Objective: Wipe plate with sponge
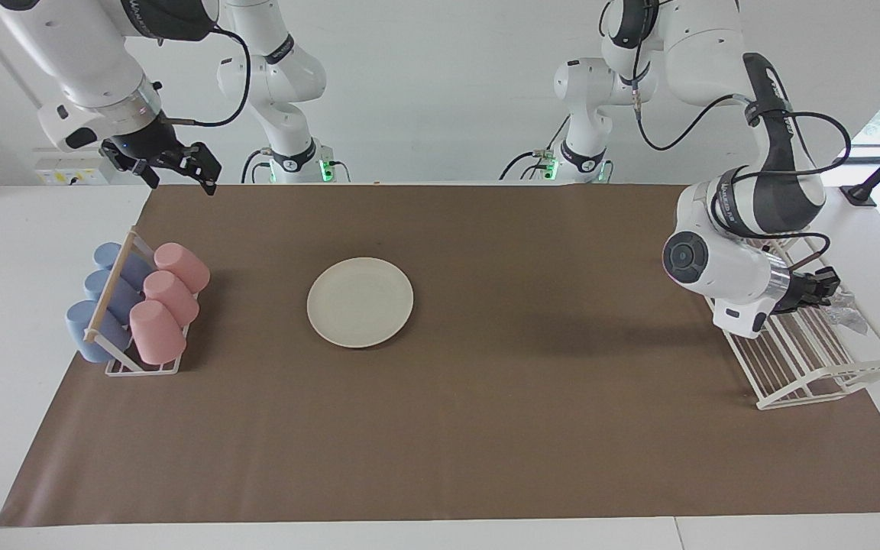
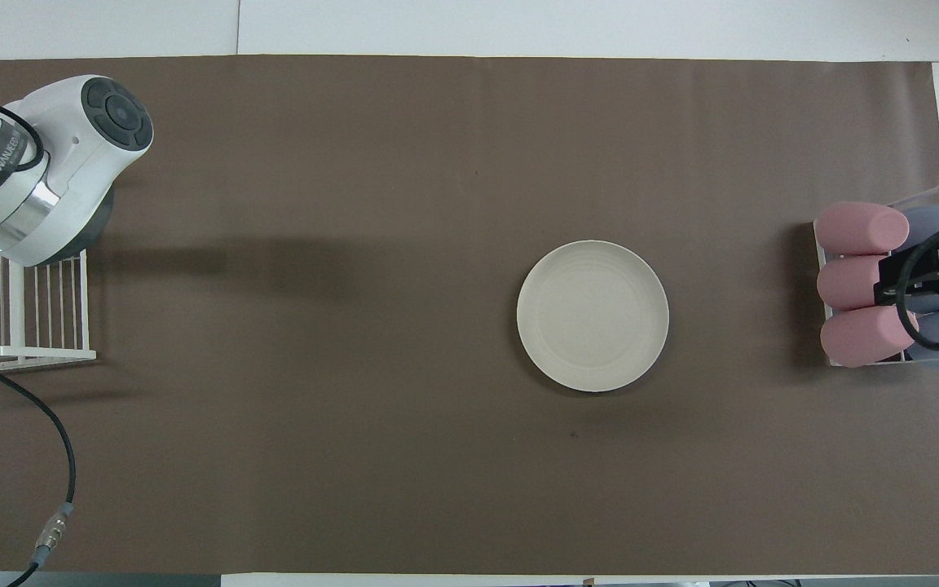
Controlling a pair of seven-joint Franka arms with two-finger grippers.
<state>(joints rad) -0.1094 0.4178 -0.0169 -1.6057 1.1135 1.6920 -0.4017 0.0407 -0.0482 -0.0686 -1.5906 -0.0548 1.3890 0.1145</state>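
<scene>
My left gripper (image 1: 829,289) is down at the white wire rack (image 1: 814,367), jaws squeezed on the shiny sponge (image 1: 846,309), I think. The cream plate (image 1: 360,302) sits mid-table, well apart from it. The sponge could snag on the wires and slip out; my right gripper (image 1: 180,169) waits with jaws apart above the cup rack (image 1: 142,365).

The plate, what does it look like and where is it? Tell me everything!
The round cream-white shallow plate looks smooth and matte, with a low raised rim and faint rings inside its flat middle. It is empty and looks clean. It lies flat and face up on the brown paper mat, near the table's middle, somewhat toward the right arm's end. Nothing touches it but the mat.
</scene>
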